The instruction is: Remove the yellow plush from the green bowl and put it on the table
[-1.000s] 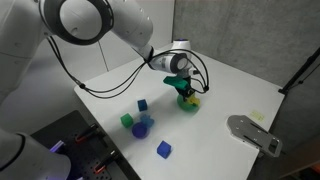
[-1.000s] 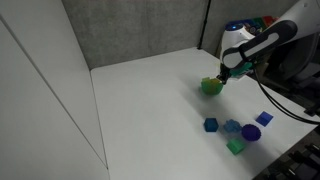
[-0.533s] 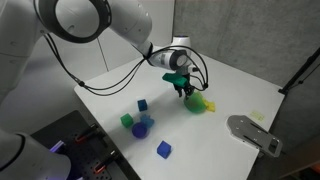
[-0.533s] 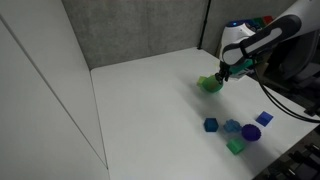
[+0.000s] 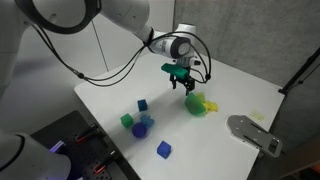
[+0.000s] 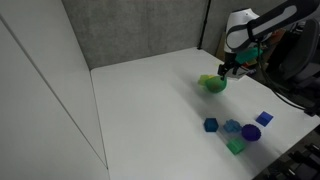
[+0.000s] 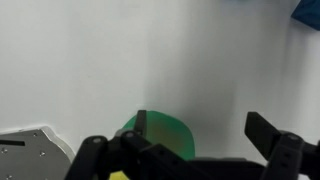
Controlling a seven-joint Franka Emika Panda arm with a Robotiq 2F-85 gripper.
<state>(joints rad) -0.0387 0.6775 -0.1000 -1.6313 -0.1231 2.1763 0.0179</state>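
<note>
The green bowl [image 5: 195, 104] [image 6: 214, 85] [image 7: 160, 135] lies tipped on the white table [image 5: 110, 100] [image 6: 150, 110]. The yellow plush [image 5: 212, 105] shows as a small yellow lump at the bowl's side; whether it rests on the rim or on the table is unclear. In the wrist view only a yellow speck [image 7: 118, 176] shows at the lower edge. My gripper [image 5: 181, 86] [image 6: 228, 72] [image 7: 200, 128] hangs just above and beside the bowl, open, with nothing between its fingers [image 7: 262, 130].
A cluster of blue and green cubes with a purple piece [image 5: 140, 124] [image 6: 238, 132] lies nearer the table's front. A lone blue cube [image 5: 164, 149] sits by the edge. A grey device [image 5: 250, 133] stands at the table's side.
The gripper has opened from shut and risen away from the bowl. The yellow plush has come out of the jaws and lies beside the bowl.
</note>
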